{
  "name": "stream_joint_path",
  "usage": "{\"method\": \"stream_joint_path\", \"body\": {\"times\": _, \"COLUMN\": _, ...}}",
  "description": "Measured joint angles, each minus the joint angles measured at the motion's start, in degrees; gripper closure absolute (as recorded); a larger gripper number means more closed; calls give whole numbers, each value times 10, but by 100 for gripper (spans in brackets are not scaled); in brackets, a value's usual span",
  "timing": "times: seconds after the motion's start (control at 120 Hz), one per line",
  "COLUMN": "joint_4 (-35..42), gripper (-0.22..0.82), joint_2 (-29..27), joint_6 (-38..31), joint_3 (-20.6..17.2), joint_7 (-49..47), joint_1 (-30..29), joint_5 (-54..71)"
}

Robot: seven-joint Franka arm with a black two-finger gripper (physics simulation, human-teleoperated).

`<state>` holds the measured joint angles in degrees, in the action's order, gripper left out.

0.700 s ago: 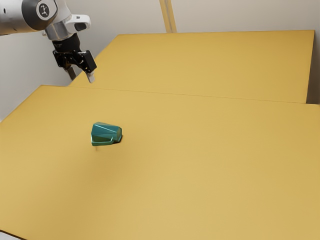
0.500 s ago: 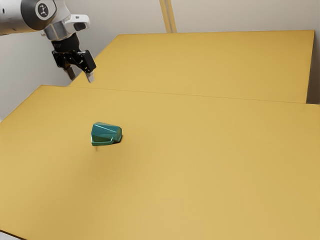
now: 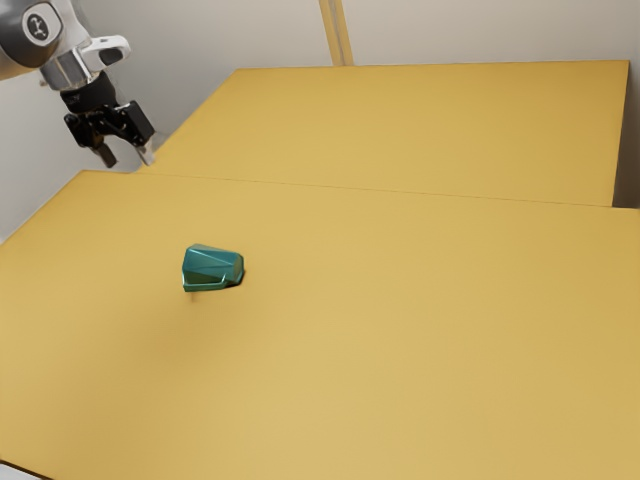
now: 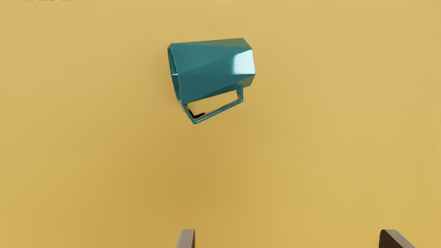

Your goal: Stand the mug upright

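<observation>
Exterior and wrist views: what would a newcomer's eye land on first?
The teal mug, lying on its side on the broad yellow table, toward the exterior view's left. Next, the black tool, open and apart from the mug, at the exterior view's upper left. In the wrist view, a bright white glint stands out on the mug's side near its base.

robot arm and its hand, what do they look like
The arm is white and grey, with a rounded dark grey joint cover that bears a round badge with a pale mark, a silvery collar and a white fitting at the wrist. The hand is black and blocky, with two narrow fingers ending in flat-ended, greyish tips.
</observation>
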<state>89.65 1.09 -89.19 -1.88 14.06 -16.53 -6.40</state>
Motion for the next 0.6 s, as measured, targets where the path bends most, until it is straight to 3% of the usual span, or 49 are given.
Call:
{"method": "stream_joint_path", "body": {"times": 0.308, "joint_4": 11, "gripper": 2, "joint_2": 27, "joint_6": -29, "joint_3": 2, "joint_7": 51, "joint_1": -93, "joint_5": -95}}
{"method": "stream_joint_path", "body": {"times": 0.6, "joint_4": 75, "gripper": 2, "joint_2": 42, "joint_6": -69, "joint_3": 3, "joint_7": 107, "joint_1": -117, "joint_5": -181}}
